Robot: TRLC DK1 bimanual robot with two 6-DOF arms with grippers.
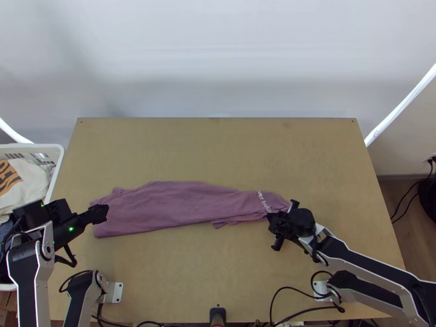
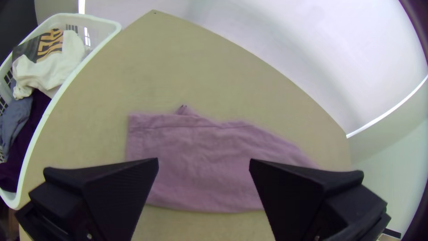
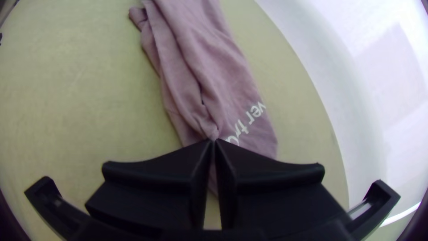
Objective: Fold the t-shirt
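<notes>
The mauve t-shirt lies folded into a long narrow strip across the table, wider at the left, with white lettering near its right end. Over its left end, in the top view, is my left gripper; in the left wrist view this gripper stands open above the cloth. At the strip's right end is my right gripper. The right wrist view shows that gripper shut on a pinched bit of the shirt, with creases running away from the fingertips.
A white basket holding clothes stands against the table's left edge. The wooden table extends bare behind the shirt and in front of it. Black cables lie along the near edge between the arm bases.
</notes>
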